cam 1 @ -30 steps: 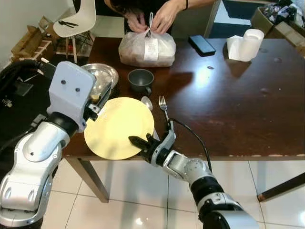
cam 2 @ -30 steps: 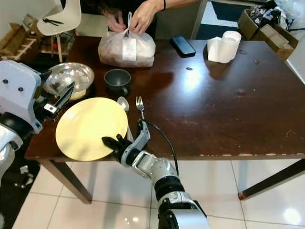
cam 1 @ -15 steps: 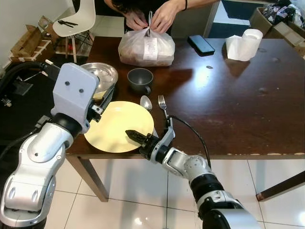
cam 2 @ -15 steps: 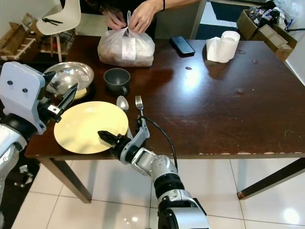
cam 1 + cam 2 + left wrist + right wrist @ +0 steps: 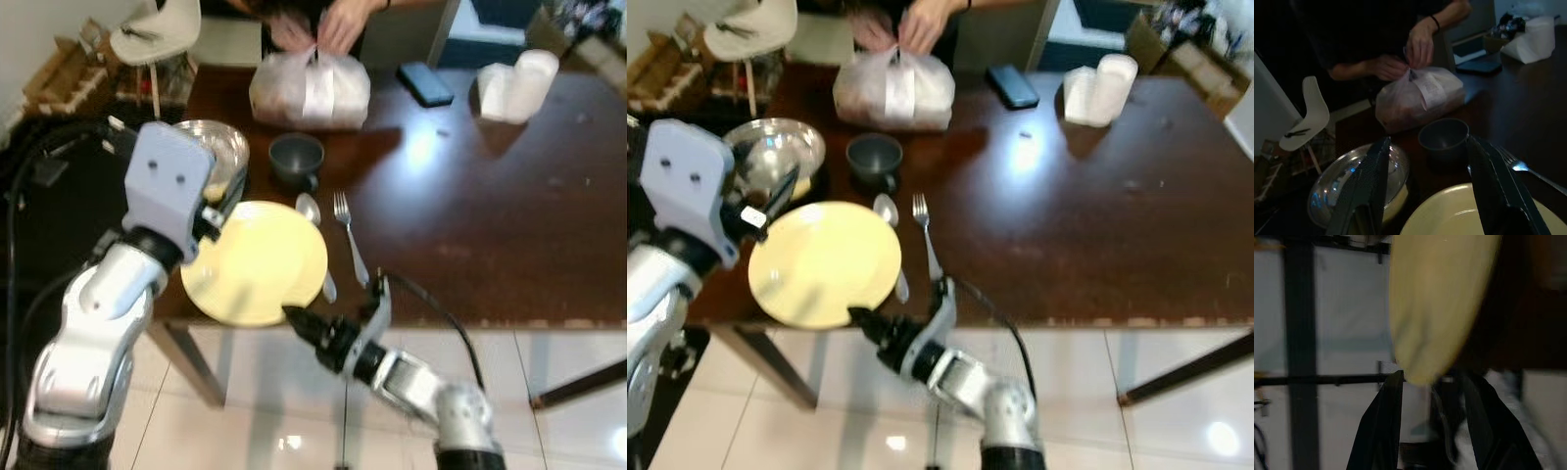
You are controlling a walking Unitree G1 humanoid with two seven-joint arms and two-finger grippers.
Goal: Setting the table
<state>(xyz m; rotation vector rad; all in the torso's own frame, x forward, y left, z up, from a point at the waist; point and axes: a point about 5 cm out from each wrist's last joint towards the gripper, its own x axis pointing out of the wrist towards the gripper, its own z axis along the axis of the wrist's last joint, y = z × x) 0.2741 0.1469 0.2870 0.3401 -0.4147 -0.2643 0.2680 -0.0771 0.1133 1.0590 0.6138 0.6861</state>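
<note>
One plate (image 5: 824,261), fork (image 5: 925,243), spoon (image 5: 890,227), cup (image 5: 874,159).

person (image 5: 318,24): cut off at top edge | yellow plate (image 5: 1437,303): blurred in right wrist view

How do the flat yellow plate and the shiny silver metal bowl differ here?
The flat yellow plate is matte and shallow; the shiny silver metal bowl is reflective and deeper. The plate lies at the near edge of the dark wooden table, overhanging it slightly, while the bowl sits farther back toward the left corner. The plate looks wider than the bowl. Both are round and rest on the table.
</note>
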